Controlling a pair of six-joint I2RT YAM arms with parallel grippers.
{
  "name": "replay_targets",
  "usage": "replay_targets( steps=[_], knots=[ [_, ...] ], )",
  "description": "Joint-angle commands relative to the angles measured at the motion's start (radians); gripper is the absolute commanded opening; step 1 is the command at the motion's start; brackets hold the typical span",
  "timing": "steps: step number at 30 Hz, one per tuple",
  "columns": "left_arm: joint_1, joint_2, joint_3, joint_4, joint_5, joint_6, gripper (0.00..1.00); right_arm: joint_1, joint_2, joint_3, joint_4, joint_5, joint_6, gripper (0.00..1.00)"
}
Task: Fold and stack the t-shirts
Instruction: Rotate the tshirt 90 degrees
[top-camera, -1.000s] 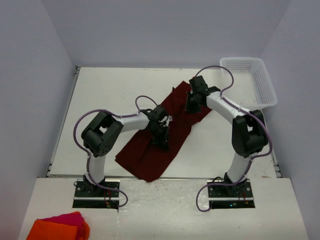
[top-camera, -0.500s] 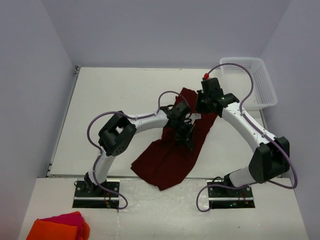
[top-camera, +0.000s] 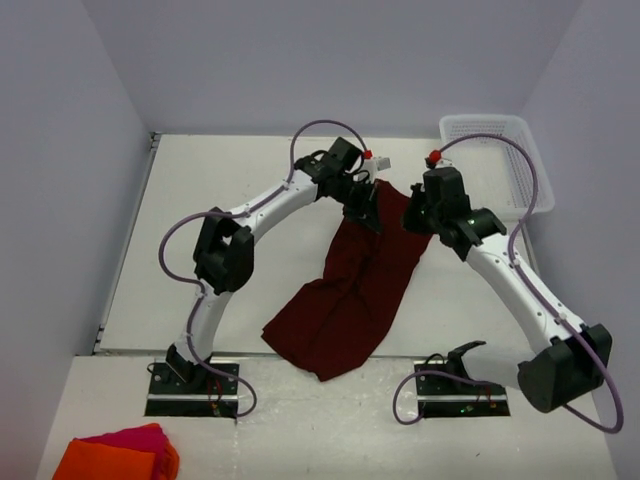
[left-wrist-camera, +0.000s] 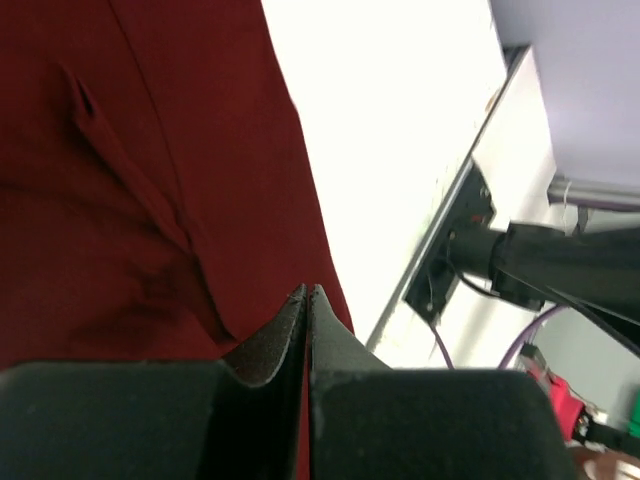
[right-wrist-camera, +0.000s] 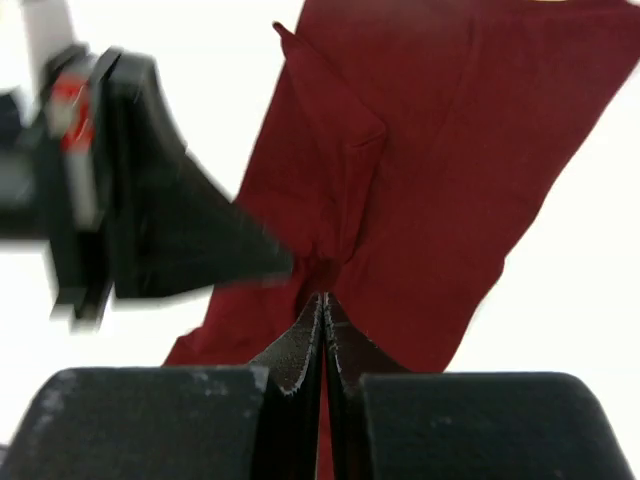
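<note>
Where my two arms are bolted down, nearest of all, I count two cloths bunched together at the left corner: an orange cloth (top-camera: 105, 465) and a pink cloth (top-camera: 128, 436), well apart from everything else.

Beyond them, on the white surface (top-camera: 230, 180), there is one dark maroon t-shirt (top-camera: 345, 295). Its near hem lies by the surface's near edge, and the cloth runs away to the far right in a long, narrowing strip between my arms.

At the far end of that strip are my two end effectors, one on each side of the gathered fabric. My left end effector (top-camera: 368, 207) is shut and empty, raised above the far part of the t-shirt. Its wrist camera shows the fingers (left-wrist-camera: 270, 345) pressed together with nothing between them. My right end effector (top-camera: 417, 217) is shut and empty too, well above the t-shirt, with the left end effector just beside its fingers.

Farthest off, in the far right corner, stands one white basket (top-camera: 530, 170), apart from the t-shirt.

Half a second ago my left end effector was over the middle of the t-shirt. It has since travelled to the far end, and my left arm is stretched out much further. My right end effector has shifted only a little. The t-shirt has hardly changed shape, and its near hem has hardly moved.
</note>
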Motion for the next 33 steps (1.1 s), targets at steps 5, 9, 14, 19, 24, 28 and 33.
replay_targets(
  steps=[5, 9, 14, 19, 24, 28, 33],
  knots=[
    [0.022, 0.151, 0.146, 0.080, 0.088, 0.052, 0.00, 0.002, -0.232, 0.065, -0.130, 0.041, -0.022, 0.00],
    [0.031, 0.277, 0.263, 0.098, 0.114, 0.039, 0.00, 0.004, -0.324, 0.071, -0.179, -0.007, -0.024, 0.00],
    [0.062, 0.360, 0.275, 0.212, 0.172, -0.002, 0.00, 0.002, -0.398, 0.022, -0.202, -0.087, -0.047, 0.00],
    [0.069, 0.353, 0.213, 0.262, 0.176, -0.019, 0.00, 0.002, -0.430, -0.060, -0.207, -0.085, -0.048, 0.00],
    [0.059, 0.186, 0.029, 0.273, 0.026, 0.024, 0.09, 0.002, -0.437, -0.148, -0.167, -0.137, -0.050, 0.00],
    [0.045, 0.015, -0.105, 0.308, -0.151, 0.033, 0.15, 0.004, -0.446, -0.211, -0.139, -0.151, -0.044, 0.00],
    [0.020, -0.059, -0.131, 0.301, -0.252, 0.050, 0.34, 0.004, -0.464, -0.237, -0.125, -0.163, -0.036, 0.01]
  ],
)
